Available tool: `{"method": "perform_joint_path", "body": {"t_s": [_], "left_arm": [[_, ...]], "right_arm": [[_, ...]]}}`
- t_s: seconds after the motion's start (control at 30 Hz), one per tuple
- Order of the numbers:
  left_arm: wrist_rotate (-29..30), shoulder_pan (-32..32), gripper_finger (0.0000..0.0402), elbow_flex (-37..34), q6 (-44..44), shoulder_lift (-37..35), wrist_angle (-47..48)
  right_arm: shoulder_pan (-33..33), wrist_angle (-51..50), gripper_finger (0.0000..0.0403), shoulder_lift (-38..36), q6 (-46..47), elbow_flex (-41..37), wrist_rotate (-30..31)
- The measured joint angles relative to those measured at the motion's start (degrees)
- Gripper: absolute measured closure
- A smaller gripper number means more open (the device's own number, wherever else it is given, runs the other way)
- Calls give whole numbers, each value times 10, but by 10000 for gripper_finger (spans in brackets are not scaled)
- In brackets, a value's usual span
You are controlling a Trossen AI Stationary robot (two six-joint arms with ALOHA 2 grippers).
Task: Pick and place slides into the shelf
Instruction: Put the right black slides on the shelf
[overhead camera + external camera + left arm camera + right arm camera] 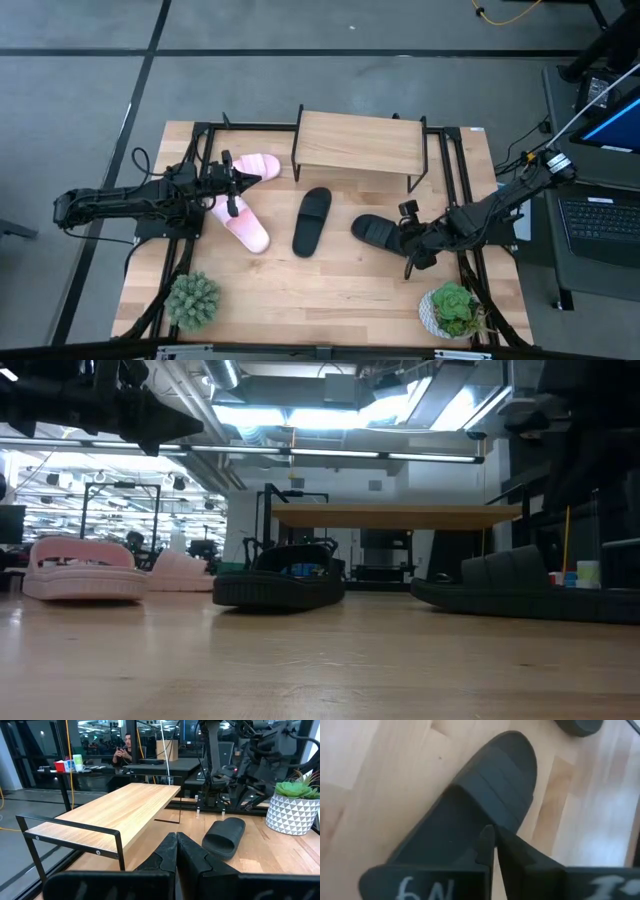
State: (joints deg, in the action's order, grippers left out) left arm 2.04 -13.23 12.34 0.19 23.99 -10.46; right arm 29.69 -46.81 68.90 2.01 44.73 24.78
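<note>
Pale pink and plain black are splitting the four slides evenly, two of each, all lying on the light wooden table [330, 290] in front of one shelf [358, 143]. Two dark arms are reaching in from opposite sides, and two potted plants are sitting at the near corners.

Starting at the left, the left gripper [232, 178] is hovering between the two pink slides, its fingers [167, 855] pressed together and gripping nothing. One pink slide [256, 166] is lying just beyond its tip toward the shelf, and the other pink slide [243, 228] is angling away just on its near side.

At the middle, one black slide [311, 220] is resting alone, well apart from both grippers, pointing toward the shelf.

On the right, the second black slide [376, 231] is lying directly under the right gripper [408, 240], whose fingers [485, 847] are closed tip to tip over the wide ribbed strap, holding nothing.

Each slide is looking like soft moulded foam with a thick sole and one broad strap. A smooth light-wood rectangular board is topping the shelf, carried on thin black metal frames.
</note>
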Motion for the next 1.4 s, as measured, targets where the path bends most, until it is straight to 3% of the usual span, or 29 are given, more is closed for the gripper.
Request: {"method": "perform_joint_path", "body": {"t_s": [0.23, 0.63, 0.97, 1.4], "left_arm": [[0, 0, 401, 0, 0, 0, 0], [0, 0, 401, 0, 0, 0, 4], [0, 0, 401, 0, 0, 0, 5], [0, 0, 401, 0, 0, 0, 5]], "right_arm": [[-27, 47, 355, 32, -90, 0, 34], [-31, 48, 262, 68, -138, 0, 24], [-31, 57, 256, 120, -143, 0, 11], [-33, 94, 256, 147, -143, 0, 41]]}}
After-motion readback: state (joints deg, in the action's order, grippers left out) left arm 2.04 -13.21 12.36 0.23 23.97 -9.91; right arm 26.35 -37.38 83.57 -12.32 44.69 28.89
